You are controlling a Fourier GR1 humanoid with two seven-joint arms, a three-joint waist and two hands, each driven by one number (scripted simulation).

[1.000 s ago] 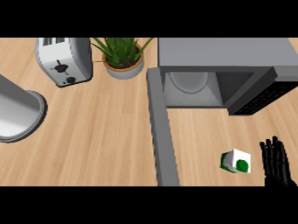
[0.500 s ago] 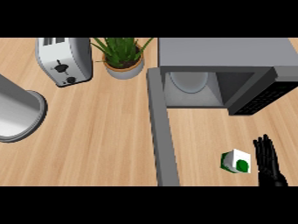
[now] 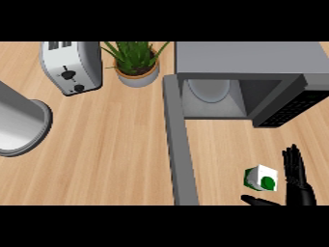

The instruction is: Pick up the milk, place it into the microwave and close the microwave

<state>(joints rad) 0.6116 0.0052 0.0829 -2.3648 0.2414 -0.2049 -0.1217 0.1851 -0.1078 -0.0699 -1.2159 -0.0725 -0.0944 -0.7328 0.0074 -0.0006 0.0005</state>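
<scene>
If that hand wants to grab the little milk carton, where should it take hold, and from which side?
Probably round the body of the milk carton, from its right. It stands upright as a small box with flat sides. The right hand is already open beside it, fingers straight along the right face and thumb below the carton, so closing there should pinch opposite faces.

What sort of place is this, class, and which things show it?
Most likely a kitchen counter: a grey microwave with its door open, a silver toaster and a small white-and-green milk carton sit on a wooden worktop.
</scene>
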